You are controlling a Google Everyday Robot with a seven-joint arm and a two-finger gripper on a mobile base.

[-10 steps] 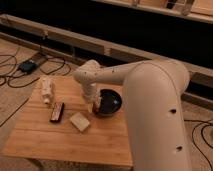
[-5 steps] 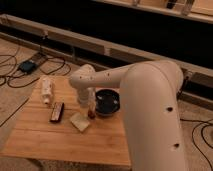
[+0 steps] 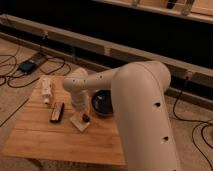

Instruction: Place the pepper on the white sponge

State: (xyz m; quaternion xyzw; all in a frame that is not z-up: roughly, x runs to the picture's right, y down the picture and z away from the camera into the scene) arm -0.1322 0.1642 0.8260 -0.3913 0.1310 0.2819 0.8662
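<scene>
Risk: the bulky arm (image 3: pixel 135 100) crowds the worktop (image 3: pixel 50 142), and pulling away could knock the dark bowl (image 3: pixel 102 102), just right of centre. The remote (image 3: pixel 57 112) and bottle (image 3: pixel 46 90) lie left, apart. The claw (image 3: pixel 80 107) hangs over the white sponge (image 3: pixel 77 123) at centre. Whether it is open or holding anything cannot be told. The pepper (image 3: pixel 86 118) appears at the sponge's right part and could roll off.

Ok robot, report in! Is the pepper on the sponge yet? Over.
Gripper down at the white sponge, left of the dark bowl. Pepper at the sponge's bowl-side part, by the gripper; let go or not, cannot tell. Nothing blocking.
</scene>
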